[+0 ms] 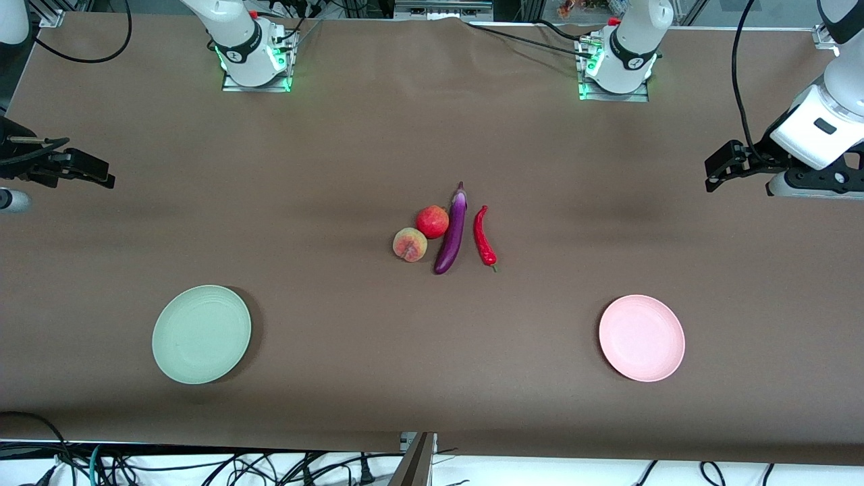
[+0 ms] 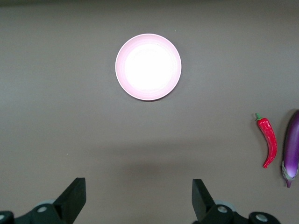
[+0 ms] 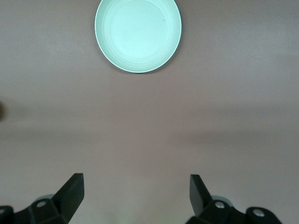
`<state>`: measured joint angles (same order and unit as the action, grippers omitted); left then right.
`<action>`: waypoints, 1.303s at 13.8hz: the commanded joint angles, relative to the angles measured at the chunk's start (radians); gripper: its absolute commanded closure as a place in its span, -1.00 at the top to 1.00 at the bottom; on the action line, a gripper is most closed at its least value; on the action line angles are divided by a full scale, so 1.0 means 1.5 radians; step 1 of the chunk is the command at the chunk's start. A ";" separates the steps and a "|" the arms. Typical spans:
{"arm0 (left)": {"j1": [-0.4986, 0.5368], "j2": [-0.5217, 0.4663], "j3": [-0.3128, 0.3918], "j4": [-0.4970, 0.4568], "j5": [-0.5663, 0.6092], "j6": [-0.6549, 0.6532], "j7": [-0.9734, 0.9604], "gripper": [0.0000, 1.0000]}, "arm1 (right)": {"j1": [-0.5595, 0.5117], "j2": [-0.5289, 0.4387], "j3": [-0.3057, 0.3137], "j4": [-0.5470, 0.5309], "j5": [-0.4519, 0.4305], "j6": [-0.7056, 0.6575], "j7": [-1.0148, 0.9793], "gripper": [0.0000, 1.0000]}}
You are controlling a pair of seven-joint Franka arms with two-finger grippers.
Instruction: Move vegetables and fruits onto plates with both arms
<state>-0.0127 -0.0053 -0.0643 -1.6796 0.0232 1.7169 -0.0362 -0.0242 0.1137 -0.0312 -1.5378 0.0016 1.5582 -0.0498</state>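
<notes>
Front view showed the purple eggplant (image 1: 451, 233), red chili (image 1: 483, 236), red fruit (image 1: 432, 221) and peach (image 1: 410, 244) close together mid-table. Nearer the camera lay the green plate (image 1: 201, 334), toward the right arm's end, and the pink plate (image 1: 641, 337), toward the left arm's. Both the left gripper (image 2: 139, 198) and right gripper (image 3: 136, 196) hung above the table, spread wide, holding nothing.

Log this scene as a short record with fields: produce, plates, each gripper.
produce: peach, red round fruit, eggplant and chili clustered mid-table, none on a plate
green plate: bare, toward the right arm's end
pink plate: bare, toward the left arm's end
left gripper: open, holds nothing, waiting
right gripper: open, holds nothing, waiting
</notes>
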 commanded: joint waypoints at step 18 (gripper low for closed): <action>-0.228 0.267 -0.028 0.068 -0.040 0.097 -0.274 1.00 | -0.002 0.006 0.002 0.006 0.000 0.000 -0.005 1.00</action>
<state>-0.3135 0.3032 -0.1197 -1.6305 -0.0123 1.8041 -0.3615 -0.0241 0.1142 -0.0312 -1.5381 0.0016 1.5582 -0.0498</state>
